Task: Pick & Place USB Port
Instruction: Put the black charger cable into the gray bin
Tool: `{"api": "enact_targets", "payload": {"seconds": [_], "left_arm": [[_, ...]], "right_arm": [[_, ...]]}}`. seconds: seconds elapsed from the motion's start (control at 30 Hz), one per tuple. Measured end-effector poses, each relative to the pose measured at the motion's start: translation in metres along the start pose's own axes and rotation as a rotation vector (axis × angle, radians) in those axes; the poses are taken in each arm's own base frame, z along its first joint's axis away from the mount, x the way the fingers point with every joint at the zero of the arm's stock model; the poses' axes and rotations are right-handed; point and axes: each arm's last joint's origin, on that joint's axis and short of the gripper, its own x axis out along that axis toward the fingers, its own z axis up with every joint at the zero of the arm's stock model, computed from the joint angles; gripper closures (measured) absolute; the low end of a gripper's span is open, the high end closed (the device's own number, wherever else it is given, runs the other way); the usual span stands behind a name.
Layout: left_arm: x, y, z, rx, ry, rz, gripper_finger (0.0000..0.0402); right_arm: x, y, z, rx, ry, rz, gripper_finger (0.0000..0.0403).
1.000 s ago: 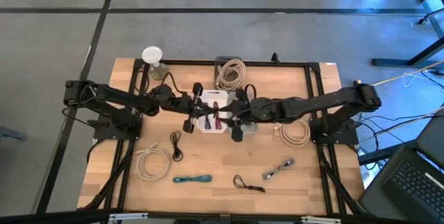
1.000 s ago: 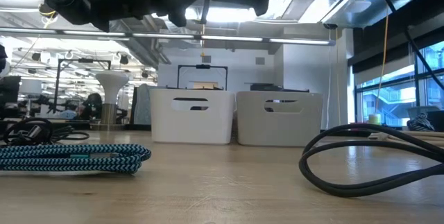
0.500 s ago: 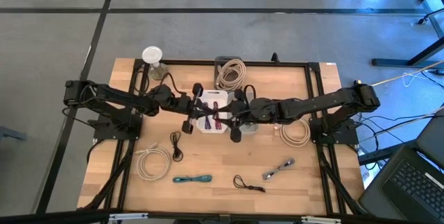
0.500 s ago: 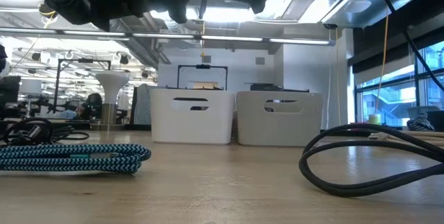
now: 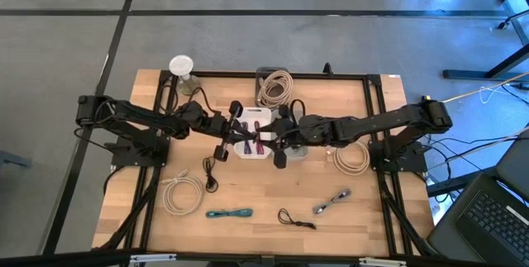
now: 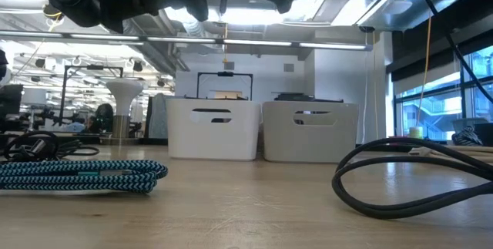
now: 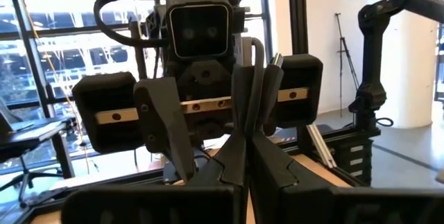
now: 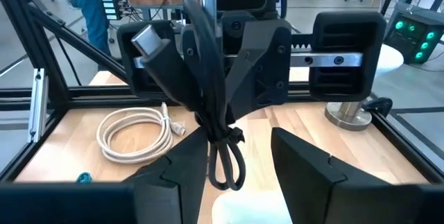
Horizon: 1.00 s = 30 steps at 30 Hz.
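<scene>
A black USB cable (image 8: 208, 78), bundled in a loop with a silver plug (image 8: 147, 40) at its upper end, hangs in the air above two white bins (image 5: 266, 152) in the middle of the table. My left gripper (image 7: 244, 137) reaches in from the table's left and is shut on the cable. Facing it from the right, my right gripper (image 8: 239, 141) is open. Its two fingers stand on either side of the cable's hanging loop (image 8: 225, 158) and do not touch it. In the high view both grippers meet over the bins, left gripper (image 5: 240, 131), right gripper (image 5: 264, 138). My left gripper pinches the bundled strands of the black cable (image 7: 254, 109) between its two shut fingers, about midway along the bundle. The fingers come in nearly level from the table's left and lie across the bundle. The bundle is lifted clear, plug end (image 7: 276, 60) slanting up and loop hanging below.
Other cables lie on the table: a beige coil (image 5: 275, 86) at the back, another beige coil (image 5: 351, 158) at the right, a white coil (image 5: 182, 193), a teal braided cable (image 5: 229, 214), black cables (image 5: 209, 173) (image 5: 296, 220) and a grey one (image 5: 331, 202). A white stand (image 5: 182, 69) sits back left.
</scene>
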Motion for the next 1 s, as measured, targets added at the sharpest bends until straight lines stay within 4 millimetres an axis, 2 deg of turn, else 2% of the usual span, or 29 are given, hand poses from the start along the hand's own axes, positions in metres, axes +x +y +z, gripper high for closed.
{"api": "enact_targets", "payload": {"seconds": [0.13,0.23,0.3,0.47,0.77,1.0], "left_arm": [[0.000,0.000,0.000,0.003,-0.003,-0.002,0.0399],[0.000,0.000,0.000,0.000,0.003,-0.004,0.0399],[0.000,0.000,-0.001,0.000,0.008,-0.007,0.0399],[0.000,0.000,-0.001,-0.003,0.010,-0.007,0.0399],[0.001,0.001,-0.003,-0.030,0.032,0.019,0.0388],[0.000,0.000,-0.011,-0.013,0.116,0.081,0.0305]], "right_arm": [[0.006,0.001,-0.003,0.001,-0.020,0.000,0.0245],[0.013,0.002,-0.010,0.003,-0.011,-0.003,0.0263],[0.018,0.003,-0.016,0.000,0.005,0.006,0.0287],[0.020,0.003,-0.018,-0.031,0.012,0.013,0.0383],[0.009,0.000,-0.013,-0.064,0.062,-0.014,0.0387],[-0.025,-0.012,0.001,-0.058,0.159,-0.200,0.0388]]}}
